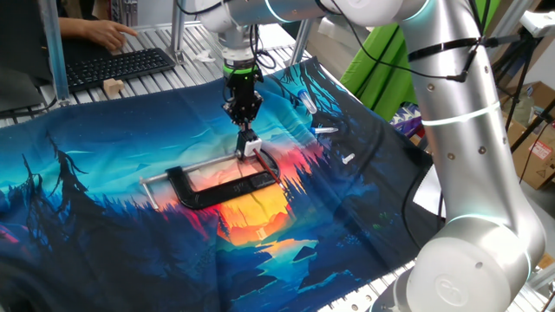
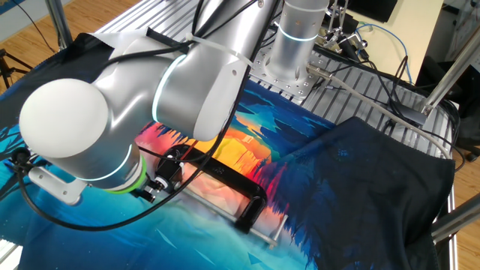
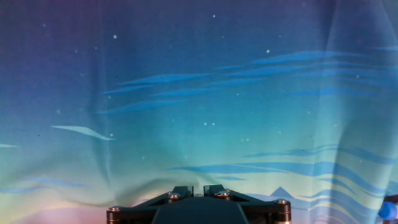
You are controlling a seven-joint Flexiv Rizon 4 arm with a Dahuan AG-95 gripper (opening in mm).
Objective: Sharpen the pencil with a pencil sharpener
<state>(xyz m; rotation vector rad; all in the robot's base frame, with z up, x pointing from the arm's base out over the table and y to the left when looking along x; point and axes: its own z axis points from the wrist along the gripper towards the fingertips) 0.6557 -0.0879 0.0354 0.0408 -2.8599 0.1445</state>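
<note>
In one fixed view my gripper point(image 1: 245, 137) points down over the far end of the big black C-shaped clamp point(image 1: 227, 187). It is shut on the small whitish pencil sharpener point(image 1: 252, 147). A thin dark reddish pencil point(image 1: 270, 170) runs from the sharpener down to the clamp's right end. In the hand view only the bases of the fingers point(image 3: 181, 192) show, close together, above blue cloth; sharpener and pencil are out of that view. In the other fixed view the arm hides the gripper, and the clamp point(image 2: 241, 187) lies on the cloth.
A printed blue-orange cloth point(image 1: 104, 199) covers the table. The clamp's silver rod point(image 1: 186, 170) lies left of the gripper. Small white loose bits point(image 1: 326, 130) lie to the right. A keyboard point(image 1: 113, 68), a person's hand point(image 1: 106, 33) and a wooden block point(image 1: 113, 87) are at the back left.
</note>
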